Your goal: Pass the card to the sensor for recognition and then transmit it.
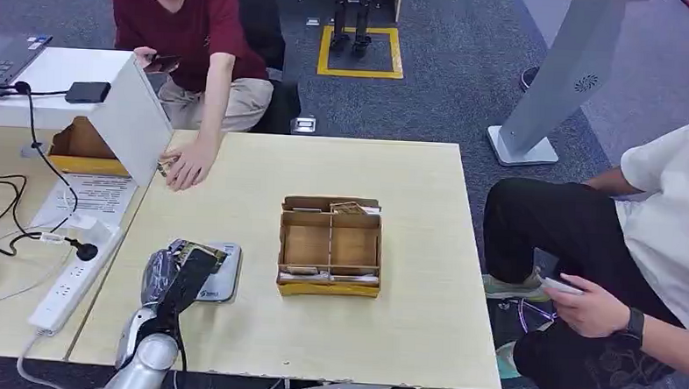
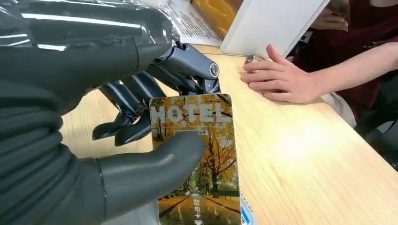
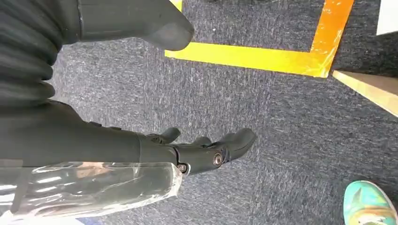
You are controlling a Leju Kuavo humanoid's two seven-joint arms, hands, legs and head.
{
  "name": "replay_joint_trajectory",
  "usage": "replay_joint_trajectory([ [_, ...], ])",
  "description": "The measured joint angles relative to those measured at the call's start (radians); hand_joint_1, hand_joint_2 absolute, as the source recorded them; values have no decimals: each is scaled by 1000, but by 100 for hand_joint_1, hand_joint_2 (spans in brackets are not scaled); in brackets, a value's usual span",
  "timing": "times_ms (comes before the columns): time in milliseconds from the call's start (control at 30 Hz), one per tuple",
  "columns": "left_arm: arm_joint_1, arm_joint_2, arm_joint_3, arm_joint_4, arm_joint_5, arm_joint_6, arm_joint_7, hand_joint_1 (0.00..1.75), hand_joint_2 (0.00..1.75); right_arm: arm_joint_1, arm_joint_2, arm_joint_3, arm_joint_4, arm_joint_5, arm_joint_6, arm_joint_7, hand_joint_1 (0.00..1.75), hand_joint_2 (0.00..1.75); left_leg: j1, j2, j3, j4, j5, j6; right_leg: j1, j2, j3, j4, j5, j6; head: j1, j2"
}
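Head view: cardboard organizer box (image 1: 330, 246) sitting mid-table, well apart from everything on the left. White angled panel (image 1: 132, 115) up at the far left corner, with a person's hand (image 1: 184, 168) flat on the table (image 1: 405, 337) right beside it. Power strip (image 1: 69, 286) and tangled cables (image 1: 7, 215) along the left edge. Second person seated on the right, holding a phone (image 1: 563, 286). Nothing but the held card standing between the left hand (image 1: 184, 271) and the grey sensor pad (image 1: 221, 277) just under it. Left wrist view: card (image 2: 199, 159) marked HOTEL, autumn trees on it, pinched between thumb and fingers (image 2: 126, 101), upright over the pad. Right wrist view: right hand (image 3: 197, 152) hanging over dark carpet with yellow tape (image 3: 263, 58), fingers loosely spread, gripping nothing.
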Motion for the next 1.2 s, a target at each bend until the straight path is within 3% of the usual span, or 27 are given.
replay_joint_trajectory([
  [900, -30, -15, 1, 71, -47, -1, 10, 175, 175, -11, 11, -14, -8, 12, 2, 6, 0, 175, 0, 0, 0, 0, 0, 0, 0, 0, 0, 0, 0, 0, 0, 0],
  [1200, -41, -16, -8, 106, -156, 6, 47, 175, 175, -11, 11, -23, -9, 32, 16, 8, 0, 175, 0, 0, 0, 0, 0, 0, 0, 0, 0, 0, 0, 0, 0, 0],
])
